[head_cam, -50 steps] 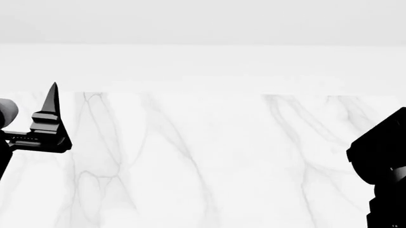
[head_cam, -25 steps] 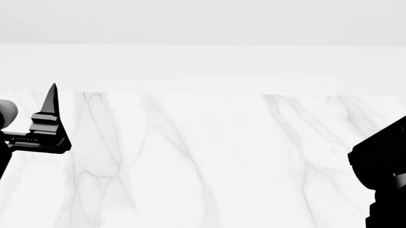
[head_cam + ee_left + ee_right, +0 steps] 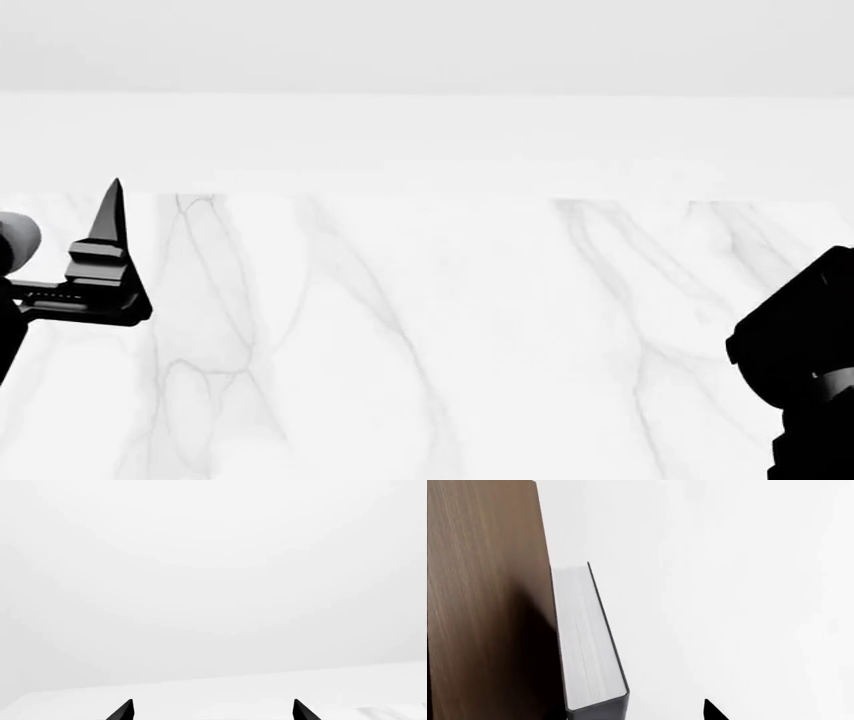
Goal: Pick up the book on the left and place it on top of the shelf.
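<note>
In the right wrist view, the book [image 3: 589, 645] has a dark cover and white page edges and sits right against the brown wooden shelf board [image 3: 487, 600]. My right gripper [image 3: 635, 713] is close to the book. Only one fingertip [image 3: 712, 712] shows, well clear of the cover; the other is hidden in the dark by the board. The jaws stand wide, gripping nothing. In the head view, both arms show, at the left and right edges. My left gripper [image 3: 110, 250] is open and empty at the table's left; its tips show wide apart in the left wrist view [image 3: 213, 710].
A white marble table [image 3: 427, 330] fills the head view, with a pale wall behind it. Neither the book nor the shelf shows in the head view. The left wrist view shows only white surface.
The right arm has dropped slightly at the right edge of the head view. The left gripper has barely moved.
</note>
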You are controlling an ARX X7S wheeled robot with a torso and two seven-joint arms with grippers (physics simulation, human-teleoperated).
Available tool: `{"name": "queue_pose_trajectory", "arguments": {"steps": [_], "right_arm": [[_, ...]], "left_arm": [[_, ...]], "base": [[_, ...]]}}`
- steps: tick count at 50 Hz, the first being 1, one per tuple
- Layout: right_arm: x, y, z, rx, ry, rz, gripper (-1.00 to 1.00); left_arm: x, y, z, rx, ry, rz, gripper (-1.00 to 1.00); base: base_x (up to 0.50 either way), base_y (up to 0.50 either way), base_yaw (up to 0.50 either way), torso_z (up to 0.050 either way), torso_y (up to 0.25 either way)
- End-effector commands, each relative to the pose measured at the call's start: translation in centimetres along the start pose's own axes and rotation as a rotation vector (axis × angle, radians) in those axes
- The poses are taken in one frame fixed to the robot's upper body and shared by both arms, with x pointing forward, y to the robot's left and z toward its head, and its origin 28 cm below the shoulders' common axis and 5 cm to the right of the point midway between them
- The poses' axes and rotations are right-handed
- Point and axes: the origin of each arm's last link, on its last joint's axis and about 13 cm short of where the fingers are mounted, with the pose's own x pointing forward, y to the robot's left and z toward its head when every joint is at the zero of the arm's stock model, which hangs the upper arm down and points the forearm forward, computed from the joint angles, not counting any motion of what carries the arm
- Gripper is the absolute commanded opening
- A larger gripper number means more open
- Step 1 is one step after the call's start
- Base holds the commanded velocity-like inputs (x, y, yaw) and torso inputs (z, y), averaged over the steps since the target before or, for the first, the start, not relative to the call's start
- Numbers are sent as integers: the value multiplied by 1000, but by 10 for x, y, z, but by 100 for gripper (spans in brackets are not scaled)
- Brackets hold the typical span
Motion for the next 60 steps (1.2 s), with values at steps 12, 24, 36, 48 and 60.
{"name": "queue_pose_trajectory", "arguments": {"steps": [12,24,36,48,60], "right_arm": [[-20,-8,30,99,-257,11,100],[-32,-14,43,141,-375,29,100],[-34,-13,45,144,-395,21,100],[-44,-33,63,252,-558,-56,100],[-69,-31,89,635,-783,297,100]], "left_arm": [[0,-1,-1,0,3,-2,100],[0,-1,-2,-1,5,-1,100],[1,-1,-2,-1,6,-3,100],[1,-1,-2,1,5,-1,100],[3,-1,-2,4,8,-1,100]], "base": [[0,0,0,0,1],[0,0,0,0,0],[0,0,0,0,0],[0,0,0,0,0],[0,0,0,0,0]]}}
